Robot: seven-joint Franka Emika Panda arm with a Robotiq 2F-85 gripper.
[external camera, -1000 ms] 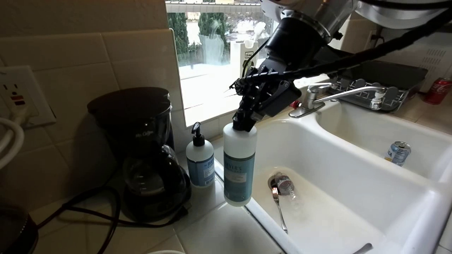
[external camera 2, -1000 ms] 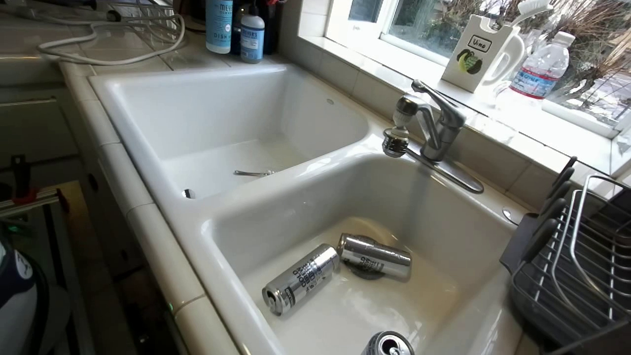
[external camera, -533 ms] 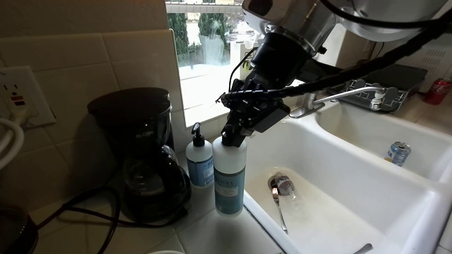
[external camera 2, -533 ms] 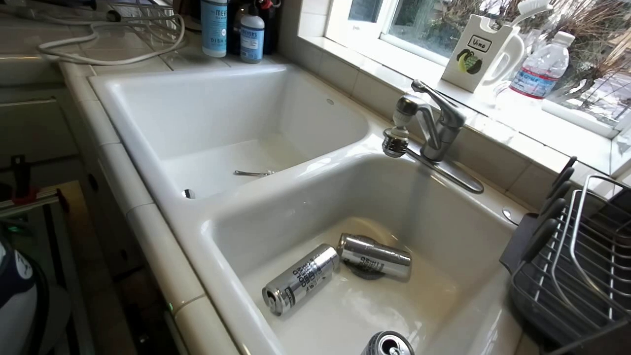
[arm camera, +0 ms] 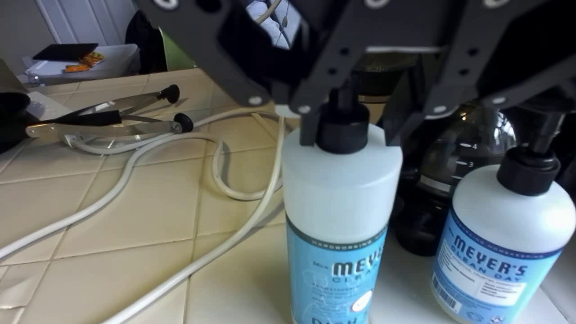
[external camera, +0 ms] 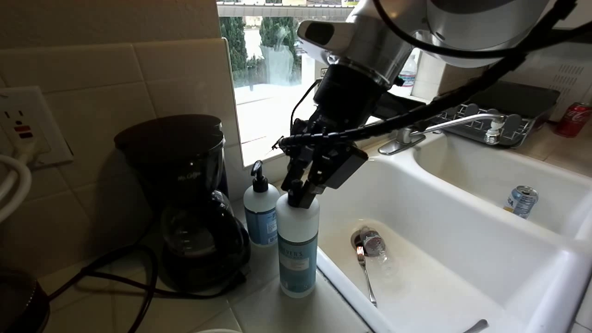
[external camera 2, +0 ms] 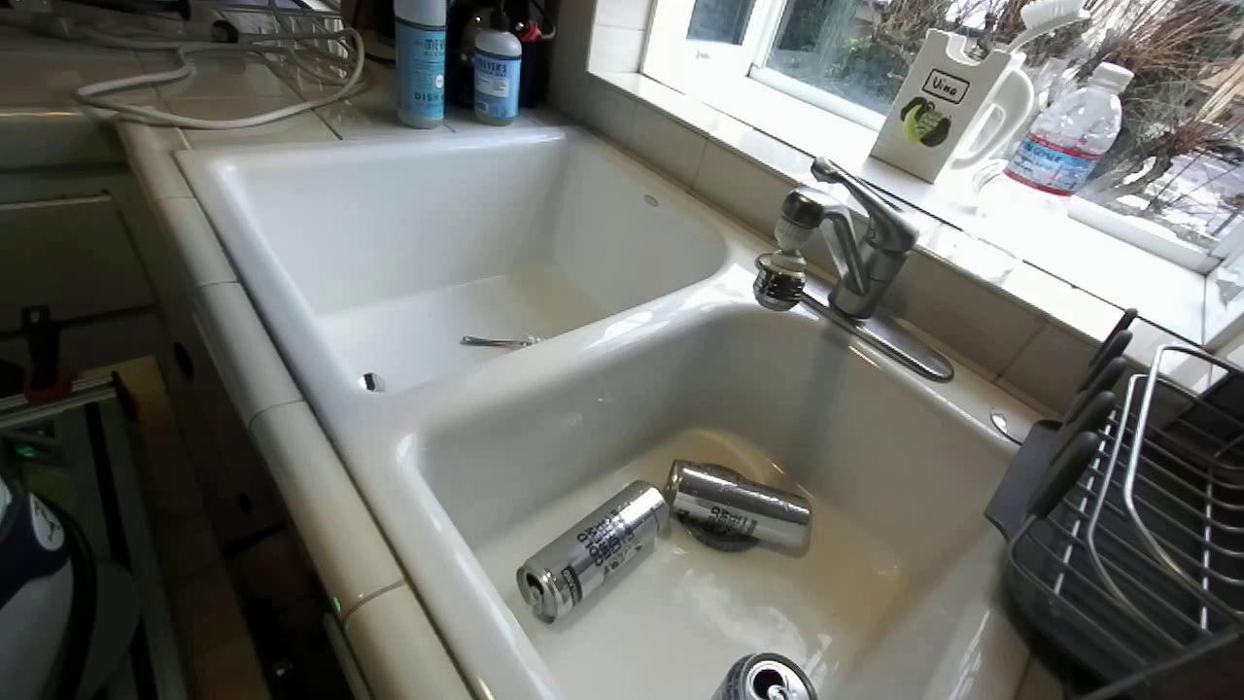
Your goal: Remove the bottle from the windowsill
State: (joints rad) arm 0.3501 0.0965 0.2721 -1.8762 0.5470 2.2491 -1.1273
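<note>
Two basins (external camera 2: 389,214) make up the white sink (external camera 2: 583,355); the tiled counter (external camera: 259,300) borders it, and the pale windowsill (external camera 2: 1098,258) runs along the sink's back; a dark dish rack (external camera 2: 1098,612) stands at one end; near the opposite end we have a black coffee maker (external camera: 185,203); a metal faucet (external camera 2: 860,258) rises from the sink's back edge; above the counter hangs the black gripper (arm camera: 353,134), its fingers (arm camera: 309,130) parted and slack around the top of the tall teal-labelled bottle (external camera: 298,249); that bottle stands upright on the counter, just beside the sink and off the windowsill; near it we find the shorter pump bottle (external camera: 261,217), likewise upright; two silver cans (external camera 2: 595,549) lie on their sides in one basin, a fork (external camera: 362,262) in the other; smallest comes the tall bottle's dark cap (arm camera: 343,132), between the fingers; in the wrist view we see a gap on its side toward the pump bottle, while the opposite finger overlaps its edge, and whether they touch we cannot tell.
</note>
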